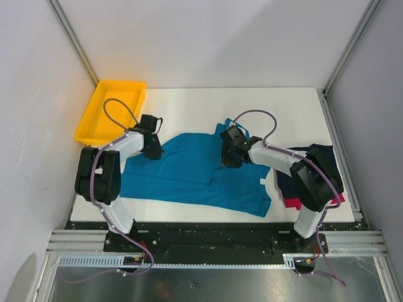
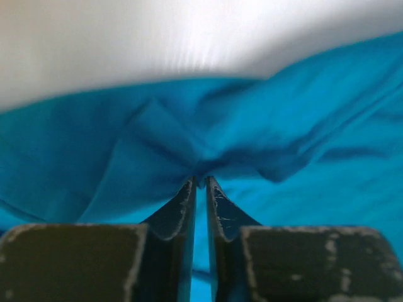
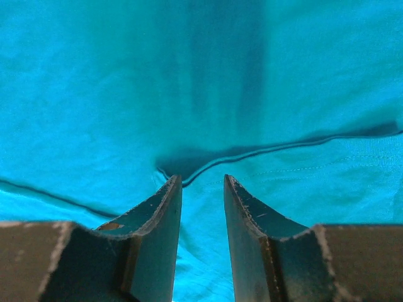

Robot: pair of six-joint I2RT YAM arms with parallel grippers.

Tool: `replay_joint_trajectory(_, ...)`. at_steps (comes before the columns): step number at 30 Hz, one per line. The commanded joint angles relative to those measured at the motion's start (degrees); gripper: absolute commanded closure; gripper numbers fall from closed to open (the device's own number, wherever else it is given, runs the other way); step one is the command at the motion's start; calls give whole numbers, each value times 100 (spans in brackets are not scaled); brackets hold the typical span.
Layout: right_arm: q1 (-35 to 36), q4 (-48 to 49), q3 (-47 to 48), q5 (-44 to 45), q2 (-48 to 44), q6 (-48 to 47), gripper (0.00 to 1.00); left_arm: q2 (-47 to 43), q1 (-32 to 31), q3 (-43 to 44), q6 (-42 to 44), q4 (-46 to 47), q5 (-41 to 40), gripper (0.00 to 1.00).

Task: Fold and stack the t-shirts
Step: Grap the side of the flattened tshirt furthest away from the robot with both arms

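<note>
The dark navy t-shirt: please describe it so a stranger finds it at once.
On the white table, look at the right edge, under the right arm. The dark navy t-shirt lies folded there, darker than the teal t-shirt spread mid-table and the red-pink t-shirt at its near edge.

left arm (image 1: 101,176): elbow bent, forearm forward | left gripper (image 2: 201,180): lowered, jaws nearly together, pinching a teal-blue t-shirt (image 2: 302,113) fold | right arm (image 1: 286,160): reaching left and forward | right gripper (image 3: 203,178): lowered, jaws parted
</note>
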Motion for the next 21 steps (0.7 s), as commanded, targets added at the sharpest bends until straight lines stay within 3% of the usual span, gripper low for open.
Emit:
replay_joint_trajectory(1, -9, 146, -8, 9, -192, -81, 63, -724, -108, -573, -313, 261, 282, 77)
replay_joint_trajectory(4, -10, 197, -7, -27, -176, -81, 63, -1087, -85, -663, -260, 289, 254, 58)
replay_joint_trajectory(7, -18, 241, -4, -64, -161, -74, 63, -1374, -32, -559, -238, 286, 222, 53)
replay_joint_trajectory(12, -21, 274, -3, -91, -158, -68, 63, -1401, 108, -347, -298, 274, -130, 55)
replay_joint_trajectory(21, -54, 202, -7, -94, -183, -105, 63, -315, 483, 29, -716, 268, -237, 64)
